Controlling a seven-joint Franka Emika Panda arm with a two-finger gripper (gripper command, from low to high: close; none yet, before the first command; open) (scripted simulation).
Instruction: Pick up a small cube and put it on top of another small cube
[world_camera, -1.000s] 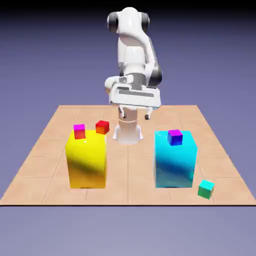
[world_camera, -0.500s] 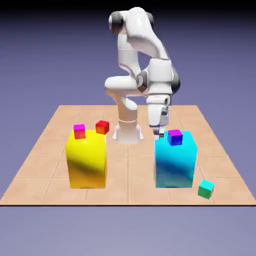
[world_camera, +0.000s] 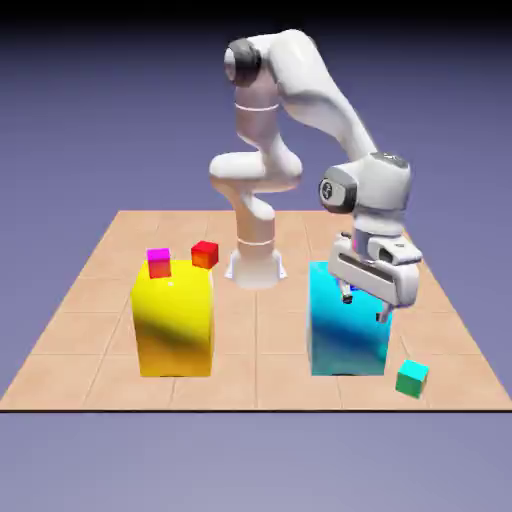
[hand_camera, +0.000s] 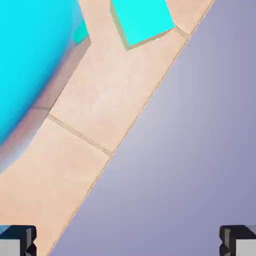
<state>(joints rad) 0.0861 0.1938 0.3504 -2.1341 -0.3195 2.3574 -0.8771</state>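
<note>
The arm has swung toward the teal-green small cube (world_camera: 411, 378); fingers (hand_camera: 20, 242) wide open, empty, no grasp yet.

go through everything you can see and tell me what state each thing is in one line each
White arm's two-finger gripper: open, empty, in front of the big cyan block.
Tiny teal-green cube: on the table, untouched.
Big cyan block: upright on the table.
Big yellow block: upright, magenta-topped cube on it.
Small red cube: on top of the yellow block.

Arm (world_camera: 310, 95) arched forward and down, fingers (world_camera: 347, 293) spread, empty.
</note>
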